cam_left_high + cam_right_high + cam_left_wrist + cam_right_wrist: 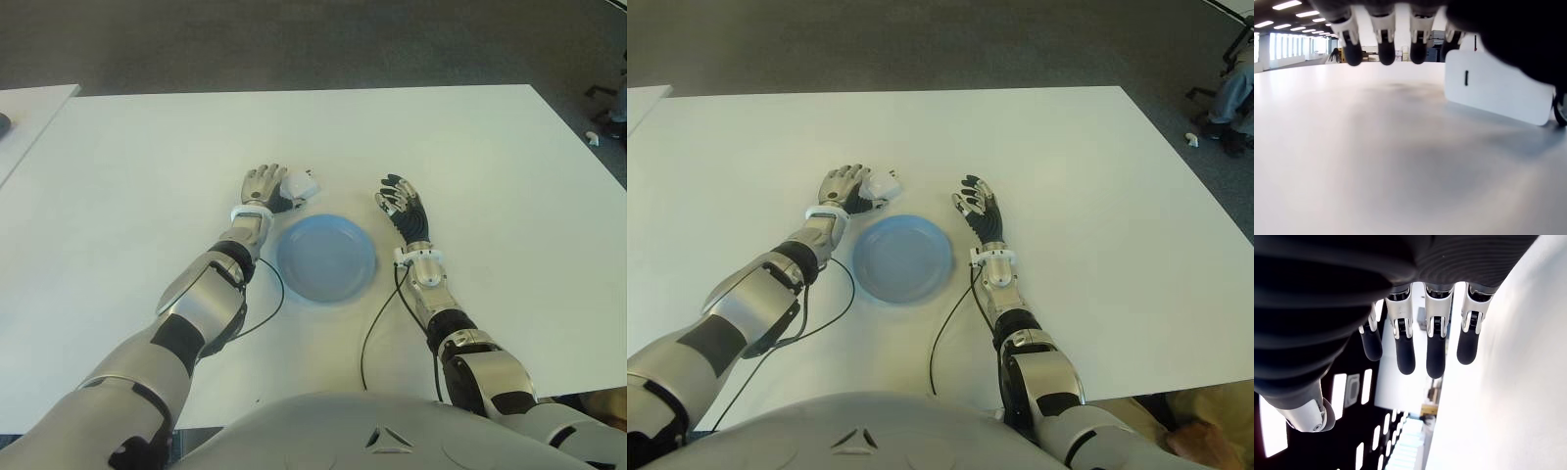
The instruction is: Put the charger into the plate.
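A small white charger (302, 184) stands on the white table (147, 176), just beyond the far left rim of a blue plate (326, 257) that holds nothing. My left hand (265, 184) is palm down immediately left of the charger, thumb side against or very near it. In the left wrist view the charger (1498, 88) stands beside the thumb while the fingertips (1386, 54) hang loosely over the table, not closed around it. My right hand (402, 201) shows to the right of the plate, fingers spread and holding nothing.
Black cables (377, 323) run from both wrists back toward my body, past the plate's near side. A second table (29, 108) stands at far left. Beyond the table's right edge a chair base and a person's legs (1229, 93) are on the floor.
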